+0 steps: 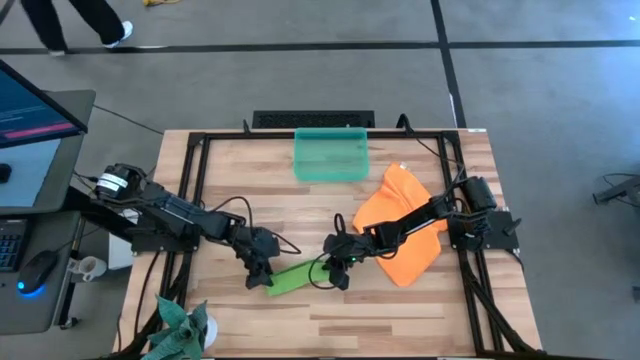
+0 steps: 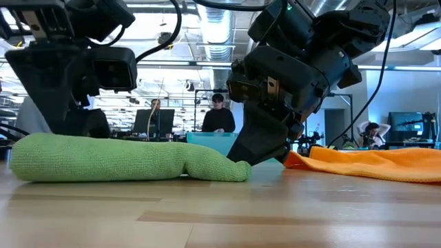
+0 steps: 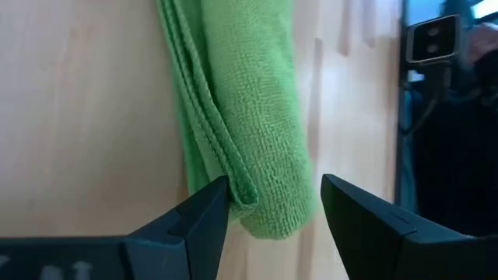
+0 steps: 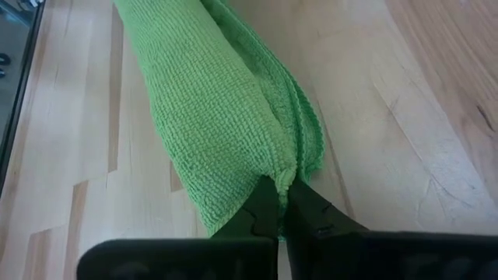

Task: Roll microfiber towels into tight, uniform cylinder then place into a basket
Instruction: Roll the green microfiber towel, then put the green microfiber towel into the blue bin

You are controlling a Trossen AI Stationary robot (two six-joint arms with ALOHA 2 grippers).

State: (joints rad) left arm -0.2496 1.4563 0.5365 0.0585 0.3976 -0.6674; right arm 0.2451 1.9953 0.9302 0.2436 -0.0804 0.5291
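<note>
The lime green towel (image 1: 296, 277) lies rolled into a long cylinder on the table's near middle; it also shows in the low view (image 2: 124, 160). My left gripper (image 1: 262, 281) is open at the roll's left end, one finger on each side of it (image 3: 274, 194). My right gripper (image 1: 333, 276) is shut on the roll's right end (image 4: 284, 204). The orange towel (image 1: 402, 222) lies crumpled and flat at the right, partly under my right arm. The teal basket (image 1: 330, 156) stands at the far middle. My left gripper's fingers straddle the roll's left end (image 3: 272, 218); one fingertip (image 3: 219, 194) stands right at the hem, and I cannot tell whether it touches. My right gripper pinches the bunched layers at the roll's right end (image 4: 289, 173) between its two fingers. The fingers slant down from the table's right and lie along the roll. The roll lies on the table.
A dark green spiky plant (image 1: 180, 325) sits at the table's near left corner. A black frame (image 1: 200, 150) runs around the tabletop. Bare wood lies between the roll and the basket. People sit at desks in the room beyond.
</note>
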